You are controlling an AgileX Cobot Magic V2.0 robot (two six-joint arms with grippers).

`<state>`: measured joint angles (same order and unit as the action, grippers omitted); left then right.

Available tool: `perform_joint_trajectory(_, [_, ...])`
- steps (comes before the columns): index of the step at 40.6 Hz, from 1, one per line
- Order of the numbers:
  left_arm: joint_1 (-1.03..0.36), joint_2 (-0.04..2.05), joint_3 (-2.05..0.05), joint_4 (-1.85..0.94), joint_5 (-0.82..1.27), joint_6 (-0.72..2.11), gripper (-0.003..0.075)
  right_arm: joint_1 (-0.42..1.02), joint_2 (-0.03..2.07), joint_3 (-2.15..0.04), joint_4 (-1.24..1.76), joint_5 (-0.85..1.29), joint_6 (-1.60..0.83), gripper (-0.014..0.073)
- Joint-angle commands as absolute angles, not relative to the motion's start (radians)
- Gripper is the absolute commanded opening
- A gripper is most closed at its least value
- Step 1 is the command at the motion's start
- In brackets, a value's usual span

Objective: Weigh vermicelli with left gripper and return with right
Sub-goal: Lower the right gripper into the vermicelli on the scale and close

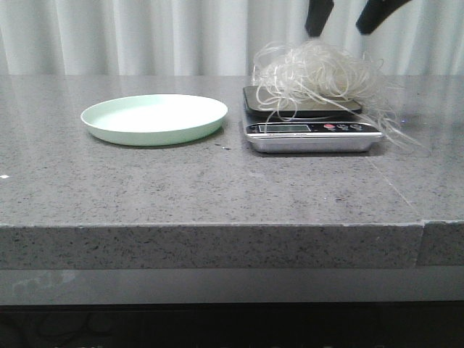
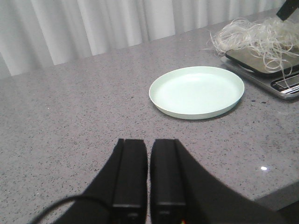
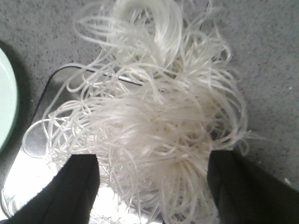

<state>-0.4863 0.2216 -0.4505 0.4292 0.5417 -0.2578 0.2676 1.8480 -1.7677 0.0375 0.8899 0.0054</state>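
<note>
A: Where do the arms stand?

B: The right gripper [image 1: 346,16] hangs above the far right of the table [image 1: 217,188], its two dark fingers spread wide, one on each side of the vermicelli [image 1: 319,72]; in the right wrist view the fingers [image 3: 79,186] flank the tangle and grip nothing. The left gripper [image 2: 148,172] sits high over the near left of the table, jaws all but closed with a thin slit between them, holding nothing; it does not show in the front view.

A: Room to move?

B: The grey stone top lies open in front of the plate [image 1: 154,119] and the scale [image 1: 312,129]; the table's front edge is near the camera; a pale curtain [image 1: 145,36] hangs behind.

A: And what holds what?

B: The vermicelli sits piled on the scale's dark platform, stray strands drooping over its front and right side; the mint-green plate, just left of the scale and apart from it, holds nothing.
</note>
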Motion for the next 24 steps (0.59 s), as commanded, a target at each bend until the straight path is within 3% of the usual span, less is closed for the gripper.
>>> perform_joint_trajectory(1, [-0.484, 0.234, -0.477, 0.440, 0.474, -0.267, 0.0147, 0.266, 1.823, -1.805, 0.070, 0.865, -0.031, 0.0584])
perform_joint_trajectory(20, [-0.484, 0.234, -0.477, 0.438, 0.474, -0.267, 0.0147, 0.266, 1.910, -1.805, 0.159, 0.834, -0.095, 0.0580])
perform_joint_trajectory(24, [-0.484, 0.234, -0.477, 0.438, 0.474, -0.267, 0.0147, 0.266, 1.914, -1.805, 0.164, 0.841, -0.095, 0.0547])
